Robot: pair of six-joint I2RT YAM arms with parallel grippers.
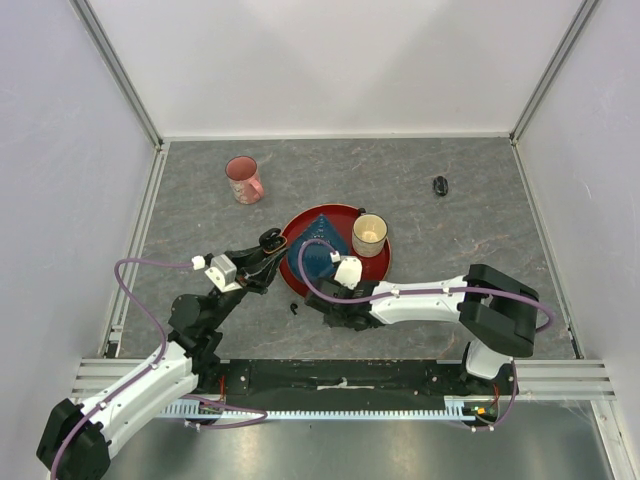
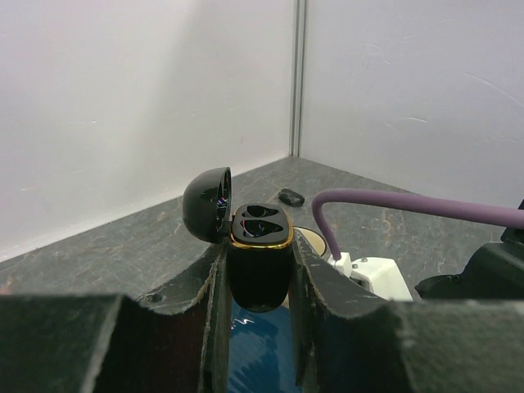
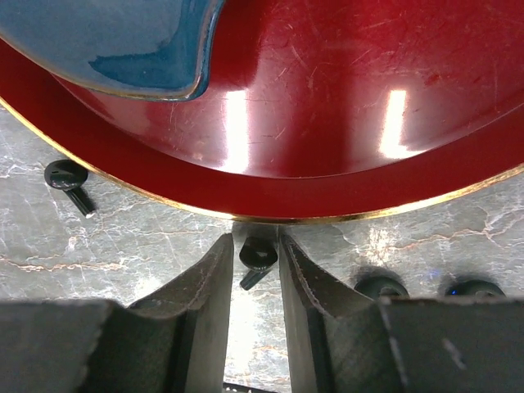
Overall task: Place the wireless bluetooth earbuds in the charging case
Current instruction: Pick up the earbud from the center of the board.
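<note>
My left gripper [image 2: 260, 274] is shut on the body of the black charging case [image 2: 260, 260] and holds it up over the plate, lid [image 2: 207, 205] swung open, gold rim and two sockets showing. From above, the case [image 1: 270, 240] sits at the plate's left edge. My right gripper [image 3: 255, 246] is down on the table at the plate's near rim, fingers narrowly apart around one tiny black earbud [image 3: 257, 255] that lies on the table, slim gaps on both sides. Another earbud [image 3: 67, 176] lies to its left, seen from above [image 1: 291, 307]. Two dark round pieces [image 3: 381, 286] sit partly hidden at the right.
A red plate [image 1: 340, 280] holds a blue dish and a beige cup [image 1: 369, 235]. A pink cup [image 1: 244, 180] stands at the back left. A second black oval case [image 1: 440, 185] lies at the back right. White walls ring the table.
</note>
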